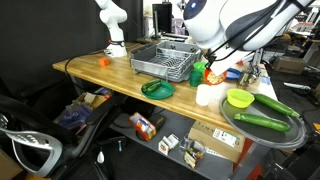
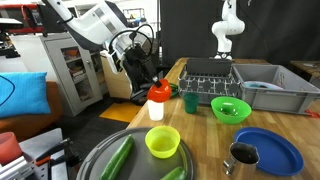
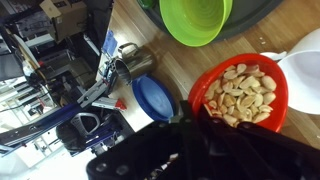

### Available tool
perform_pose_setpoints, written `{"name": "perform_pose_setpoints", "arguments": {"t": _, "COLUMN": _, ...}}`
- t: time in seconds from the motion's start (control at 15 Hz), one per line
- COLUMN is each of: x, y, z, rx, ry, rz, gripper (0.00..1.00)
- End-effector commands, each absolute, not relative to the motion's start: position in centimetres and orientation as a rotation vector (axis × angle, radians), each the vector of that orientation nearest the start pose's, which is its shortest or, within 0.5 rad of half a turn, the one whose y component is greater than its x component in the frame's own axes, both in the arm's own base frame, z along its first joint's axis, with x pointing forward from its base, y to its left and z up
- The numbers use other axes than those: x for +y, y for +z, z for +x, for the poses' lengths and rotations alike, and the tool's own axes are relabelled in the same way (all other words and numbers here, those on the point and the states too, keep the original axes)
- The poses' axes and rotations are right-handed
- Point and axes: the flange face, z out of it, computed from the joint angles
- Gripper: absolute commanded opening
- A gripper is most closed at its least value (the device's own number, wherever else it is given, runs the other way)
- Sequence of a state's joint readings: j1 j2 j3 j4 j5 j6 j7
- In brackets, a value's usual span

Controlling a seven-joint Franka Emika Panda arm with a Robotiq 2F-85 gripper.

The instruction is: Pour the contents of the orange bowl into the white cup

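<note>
The pincer [image 3: 195, 120] is clamped on the near rim of the orange bowl [image 3: 240, 95], which sticks out straight ahead of the fingers in the wrist view; in an exterior view the orange bowl [image 2: 158, 91] hangs tilted just above the white cup [image 2: 156, 109], its lowered edge at the cup's mouth; the cup stands on the wooden table [image 2: 200, 125] near its front edge. The bowl holds a heap of pale beige pieces [image 3: 238, 92], gathered towards the side next to the white cup [image 3: 303, 68]; what lies inside the cup cannot be told. Beside them sits a yellow-green bowl [image 3: 197, 20] on the rim of a round grey tray [image 2: 100, 160], and the tray also carries green cucumbers [image 2: 117, 158]; a blue plate [image 3: 155, 98] lies near a small metal cup [image 3: 135, 62]; further back stand a green cup [image 2: 190, 101], a darker green bowl [image 2: 230, 109] and a grey dish rack [image 2: 205, 78].
</note>
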State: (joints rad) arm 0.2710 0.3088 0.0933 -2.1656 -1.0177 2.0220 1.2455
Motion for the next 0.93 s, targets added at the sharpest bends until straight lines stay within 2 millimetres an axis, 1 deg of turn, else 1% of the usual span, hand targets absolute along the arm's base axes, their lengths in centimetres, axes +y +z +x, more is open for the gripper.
{"name": "perform_pose_setpoints", "arguments": {"t": 0.0, "x": 14.6, "y": 23.4, "z": 51.6, "rx": -0.232, "ry": 0.328, "rz": 2.232, "gripper": 0.02}}
{"name": "perform_pose_setpoints", "arguments": {"t": 0.2, "x": 15.1, "y": 22.7, "z": 51.7, "rx": -0.215, "ry": 0.315, "rz": 2.218, "gripper": 0.02}}
{"name": "perform_pose_setpoints", "arguments": {"t": 0.6, "x": 16.6, "y": 21.5, "z": 52.9, "rx": -0.151, "ry": 0.334, "rz": 2.16, "gripper": 0.02}}
{"name": "perform_pose_setpoints", "arguments": {"t": 0.87, "x": 17.5, "y": 20.7, "z": 53.3, "rx": -0.126, "ry": 0.327, "rz": 2.119, "gripper": 0.02}}
